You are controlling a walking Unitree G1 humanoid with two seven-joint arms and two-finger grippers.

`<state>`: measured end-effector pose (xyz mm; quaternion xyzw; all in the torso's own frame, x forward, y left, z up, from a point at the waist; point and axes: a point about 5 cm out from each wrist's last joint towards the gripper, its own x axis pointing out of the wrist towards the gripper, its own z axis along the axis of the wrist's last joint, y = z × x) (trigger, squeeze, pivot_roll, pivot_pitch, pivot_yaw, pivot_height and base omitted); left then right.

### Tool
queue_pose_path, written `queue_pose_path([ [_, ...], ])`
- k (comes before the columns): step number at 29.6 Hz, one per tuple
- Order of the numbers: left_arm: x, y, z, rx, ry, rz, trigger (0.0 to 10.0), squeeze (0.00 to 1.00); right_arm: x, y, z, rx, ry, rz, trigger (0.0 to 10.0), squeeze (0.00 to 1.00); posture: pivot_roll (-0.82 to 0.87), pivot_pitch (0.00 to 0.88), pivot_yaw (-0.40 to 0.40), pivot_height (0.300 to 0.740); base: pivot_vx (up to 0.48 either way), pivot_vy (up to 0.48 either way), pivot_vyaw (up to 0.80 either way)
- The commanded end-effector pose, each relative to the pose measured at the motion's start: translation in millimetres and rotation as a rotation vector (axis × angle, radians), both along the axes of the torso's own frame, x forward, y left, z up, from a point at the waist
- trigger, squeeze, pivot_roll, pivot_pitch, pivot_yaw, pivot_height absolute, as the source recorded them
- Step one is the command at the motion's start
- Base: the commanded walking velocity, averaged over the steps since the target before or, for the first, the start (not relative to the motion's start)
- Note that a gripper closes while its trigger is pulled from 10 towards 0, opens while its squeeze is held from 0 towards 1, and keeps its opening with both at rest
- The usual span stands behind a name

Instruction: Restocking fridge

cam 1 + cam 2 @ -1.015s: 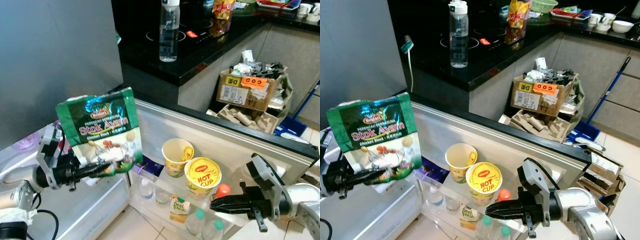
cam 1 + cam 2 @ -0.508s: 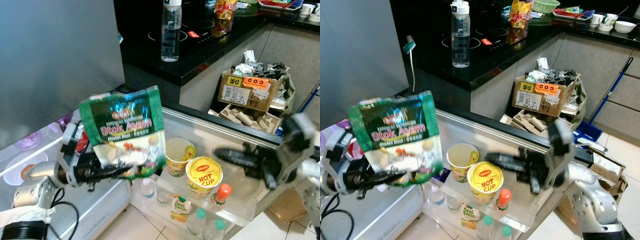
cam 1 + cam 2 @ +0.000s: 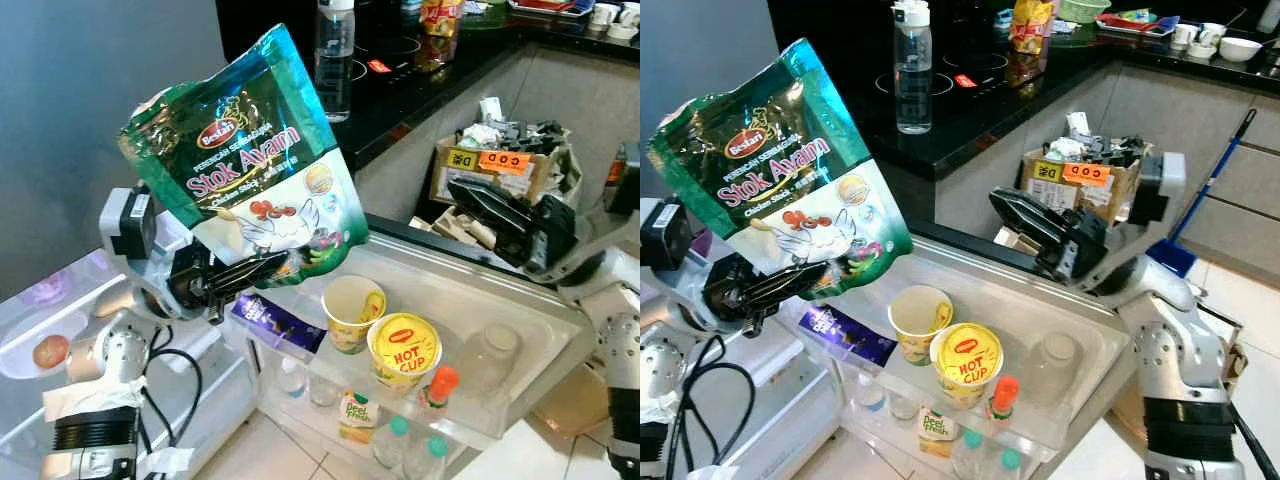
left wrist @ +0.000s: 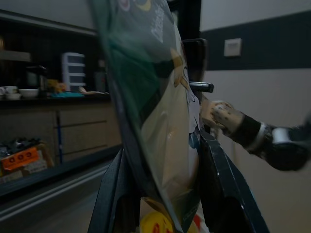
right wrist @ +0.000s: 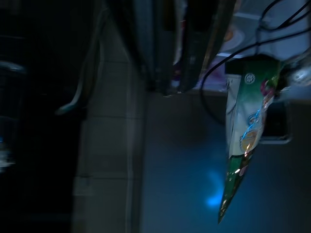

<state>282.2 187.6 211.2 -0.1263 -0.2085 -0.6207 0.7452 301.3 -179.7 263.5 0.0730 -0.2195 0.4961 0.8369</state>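
Below the black kitchen desk (image 3: 400,95), the open fridge door's shelf (image 3: 520,395) holds cups and bottles. Left tool (image 3: 262,268) pinches the stock pouch's (image 3: 250,170) lower edge, holding it upright above that shelf's left end. Right tool (image 3: 1025,222) hovers at the door's far edge, fingers together and empty.

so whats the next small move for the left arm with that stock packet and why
Probably keep the stock packet raised and move it right, toward the right gripper. The left gripper pinches its bottom edge high above the paper cup and the Hot Cup noodles, while the right gripper hangs back.
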Motion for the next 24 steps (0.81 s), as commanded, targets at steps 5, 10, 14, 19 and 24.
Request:
queue_pose_path([
  [5, 6.9, -19.8, 8, -0.039, -0.033, -0.033, 10.0, 0.00, 7.3, 5.9, 11, 0.005, -0.037, -0.015, 10.0, 1.00, -0.09, 0.000, -0.032, 0.740, 0.000, 0.000, 0.00],
  [10, 11.4, -26.1, 11, -0.036, -0.044, -0.041, 10.0, 0.00, 16.1, 13.8, 19, 0.055, -0.047, -0.029, 10.0, 1.00, -0.09, 0.000, -0.031, 0.740, 0.000, 0.000, 0.00],
  [14, 13.4, -25.5, 13, -0.042, -0.047, -0.031, 10.0, 0.00, 23.0, 18.2, 25, 0.125, -0.044, -0.058, 10.0, 1.00, -0.09, 0.000, -0.031, 0.740, 0.000, 0.000, 0.00],
  [19, 11.6, -24.9, 14, -0.048, -0.053, -0.040, 10.0, 0.00, 21.5, 27.1, 26, 0.134, -0.036, -0.001, 10.0, 1.00, -0.09, 0.000, -0.032, 0.740, 0.000, 0.000, 0.00],
  [24, 8.5, -26.4, 14, -0.040, -0.058, -0.076, 10.0, 0.00, 14.5, 39.3, 17, 0.057, 0.005, 0.103, 10.0, 1.00, -0.09, 0.000, -0.031, 0.740, 0.000, 0.000, 0.00],
])
